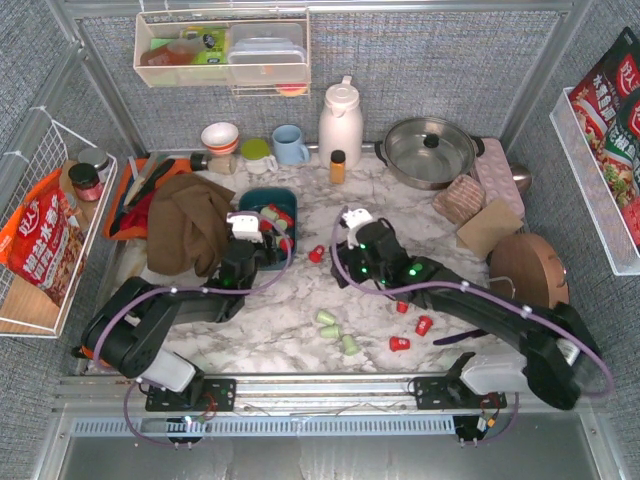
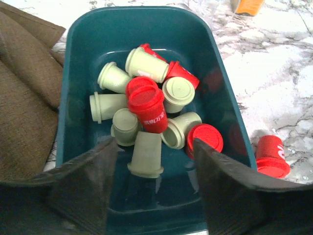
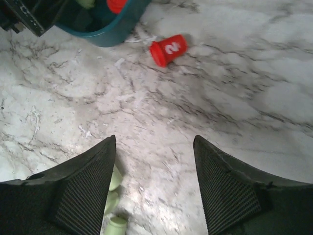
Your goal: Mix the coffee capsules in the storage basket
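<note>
Hovering above the dark teal plastic storage basket (image 2: 83, 58), the left gripper (image 2: 154, 147) gapes empty; red and mint-green plastic coffee capsules (image 2: 146, 107) lie jumbled inside — partly done. Beside the basket, the right gripper (image 3: 154, 142) is open, empty — several capsules lie outside.

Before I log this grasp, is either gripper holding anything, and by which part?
Nothing is held: left gripper and right gripper both stand open and empty.

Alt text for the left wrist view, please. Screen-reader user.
A dark teal storage basket holds a jumble of mint green and red coffee capsules, seen from above and framed by the open left hand. One red capsule lies outside it on the marble table, and a brown cloth lies along its other side.
</note>
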